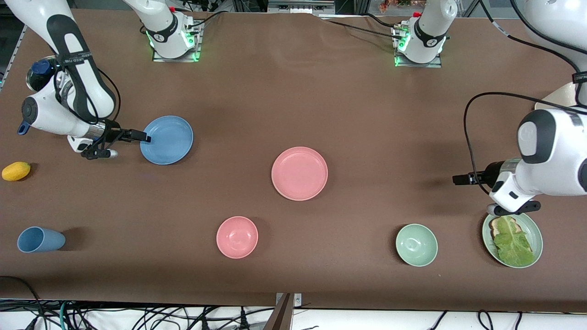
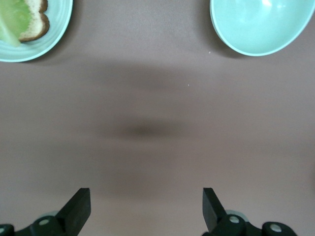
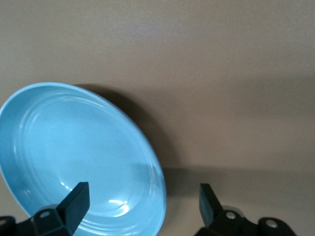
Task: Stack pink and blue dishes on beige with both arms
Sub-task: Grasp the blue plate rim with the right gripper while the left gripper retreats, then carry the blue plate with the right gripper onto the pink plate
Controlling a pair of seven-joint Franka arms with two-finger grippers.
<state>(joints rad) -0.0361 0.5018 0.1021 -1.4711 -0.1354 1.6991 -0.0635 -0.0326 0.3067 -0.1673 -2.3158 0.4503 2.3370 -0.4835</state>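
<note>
**Ana:** Front view puts the right gripper (image 1: 137,136) at the rim of the blue plate (image 1: 167,140), on the plate's edge toward the right arm's end of the table. Its fingers point mostly down at the table.

**Ben:** Has it got hold of anything?

**Ana:** No. In the right wrist view the fingers (image 3: 74,202) stand wide apart with nothing between them; one sits over the blue plate's bowl, the other over bare table, so the rim runs through the gap.

**Ben:** And the left gripper (image 1: 461,178)?

**Ana:** Spread wide too, empty, over bare table near the green plate with lettuce (image 1: 534,229) and the green bowl (image 1: 416,245). It points mostly down at the table; the pink plate lies mid-table, well apart from it.

**Ben:** Where's the beige plate (image 1: 562,98)?

**Ana:** At the left arm's end of the table, mostly hidden by that arm; only a pale edge shows. So my guess is the blue plate has the whole table to cross, the pink one half.

**Ben:** Room to move?

**Ana:** Plenty. The brown table (image 1: 293,91) is bare between the plates. The pink bowl (image 1: 237,237) and blue cup (image 1: 40,239) lie nearer the front camera, out of the way, as does the yellow fruit (image 1: 16,171).
</note>
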